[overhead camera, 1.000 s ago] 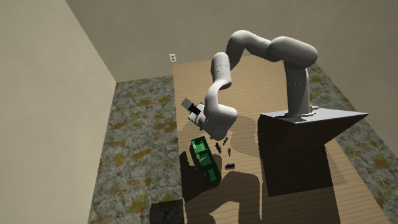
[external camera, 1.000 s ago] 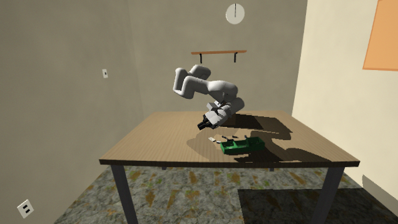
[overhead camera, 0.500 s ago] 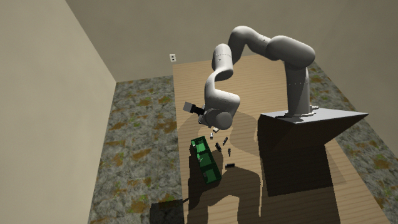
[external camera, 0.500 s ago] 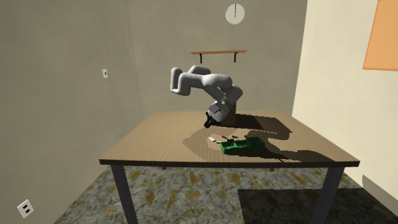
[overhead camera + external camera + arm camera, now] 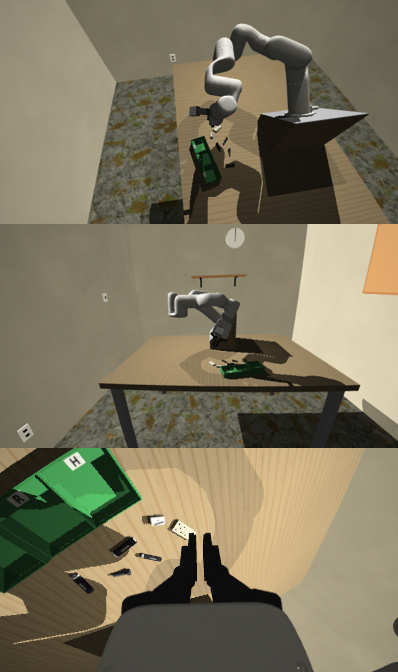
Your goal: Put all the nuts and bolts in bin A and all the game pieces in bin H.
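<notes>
My gripper is shut and empty, hanging above the table; it also shows in the top view. Just beyond its fingertips lies a white domino-like game piece, and a smaller white piece lies beside it. Several dark bolts lie on the wood: one, another, a small one. The green bin row stands at the upper left, with a compartment marked H and one marked R. I see no label A.
The green bins stand near the table's left edge, slightly skewed. The robot's dark pedestal fills the right side. One more dark bolt lies between the bins and the pedestal.
</notes>
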